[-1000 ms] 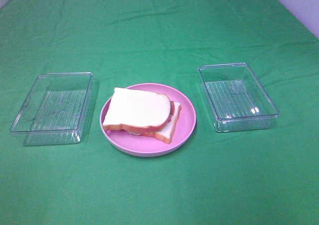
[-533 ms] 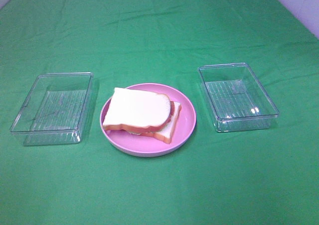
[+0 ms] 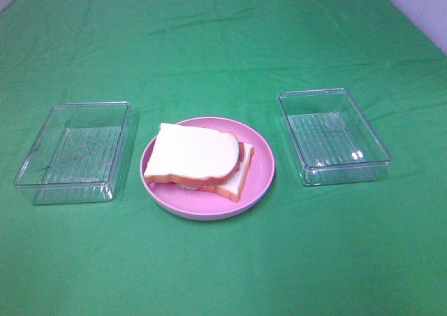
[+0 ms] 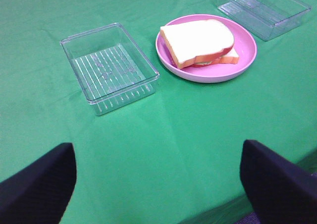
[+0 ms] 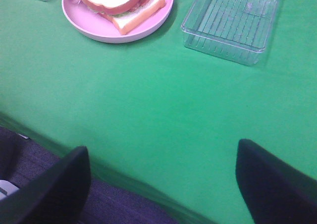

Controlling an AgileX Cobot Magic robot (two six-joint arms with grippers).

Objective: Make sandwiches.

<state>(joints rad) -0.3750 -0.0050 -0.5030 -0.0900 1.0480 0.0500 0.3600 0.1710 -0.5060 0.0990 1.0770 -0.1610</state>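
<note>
My left gripper (image 4: 158,179) hung spread and empty near the table edge. The sandwich (image 3: 199,161) sat stacked on the pink plate (image 3: 260,180), looking light, rigid, slide-prone; I'd pinch across both crusts. My right gripper (image 5: 161,184) gaped empty too.

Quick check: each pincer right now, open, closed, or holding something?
Left pincer: open, holding nothing.
Right pincer: open, holding nothing.
</note>
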